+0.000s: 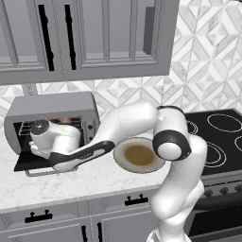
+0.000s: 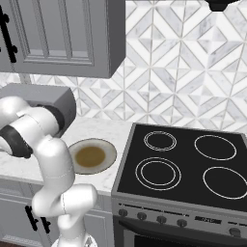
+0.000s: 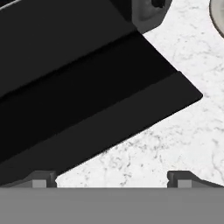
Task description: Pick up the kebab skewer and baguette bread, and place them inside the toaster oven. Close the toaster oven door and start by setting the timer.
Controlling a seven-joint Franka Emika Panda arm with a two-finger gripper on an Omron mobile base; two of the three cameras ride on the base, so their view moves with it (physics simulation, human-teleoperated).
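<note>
The grey toaster oven (image 1: 52, 106) (image 2: 48, 99) stands on the counter at the left. Its dark glass door (image 1: 21, 163) (image 3: 87, 87) hangs open and lies flat, with the bar handle (image 1: 47, 172) at the front. My hand is in front of the oven mouth, pointing down over the door. The gripper (image 3: 111, 179) is open, fingertips far apart, with nothing between them, above the door's front edge and the marble counter. A tan-brown shape (image 1: 66, 121) shows on the rack behind my hand. I cannot tell whether it is the baguette bread or the kebab skewer.
A round beige plate (image 1: 118, 158) (image 2: 110, 150) (image 3: 217, 13) with a brown centre lies on the counter right of the oven, partly behind my arm. A black stove (image 1: 222, 132) (image 2: 183, 164) with four rings stands at the right. Grey wall cabinets (image 1: 94, 38) hang overhead.
</note>
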